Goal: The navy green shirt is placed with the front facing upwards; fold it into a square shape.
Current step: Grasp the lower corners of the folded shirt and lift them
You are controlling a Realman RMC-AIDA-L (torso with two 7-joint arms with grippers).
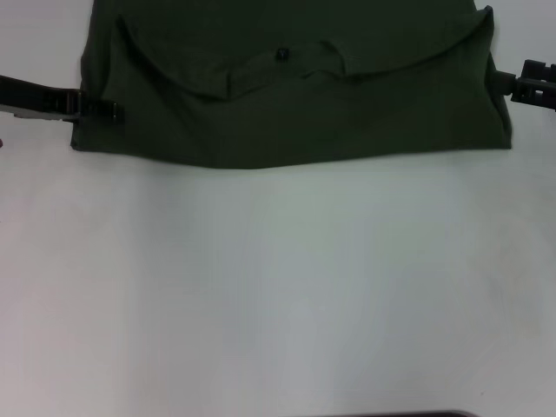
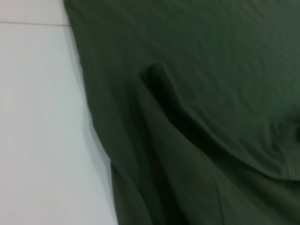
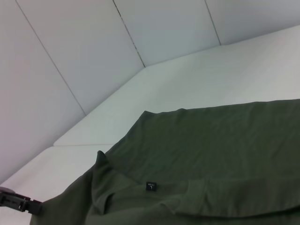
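Head view: navy green shirt (image 1: pixel 295 95) spread across the far part of the white tabletop (image 1: pixel 278 287), filling the 10-to-2 o'clock band and cut off by the upper edge. Folded over on itself, with a curved flap lying across the upper layer and a small black tag (image 1: pixel 281 54) showing near 12 o'clock. Near hem sagging in a shallow curve toward the middle. Left pincer (image 1: pixel 106 110) at 10 o'clock, reaching in from the side and touching the shirt's left edge; cannot tell how wide it stands or whether cloth is pinched. Right pincer (image 1: pixel 502 80) at 2 o'clock, up against the shirt's right edge; likewise cannot tell its opening or hold.

Left wrist view: only dark green cloth (image 2: pixel 197 93) with a raised ridge-like fold running through it, and bare white tabletop (image 2: pixel 42 131) beside the shirt's edge. No fingers visible.

Right wrist view: shirt (image 3: pixel 211 154) lying flat on the tabletop (image 3: pixel 187 84), folded layer and black tag (image 3: pixel 151 186) near the front, pale panelled wall (image 3: pixel 70 51) behind. Left pincer (image 3: pixel 21 204) visible far off at the shirt's edge. No containers anywhere.
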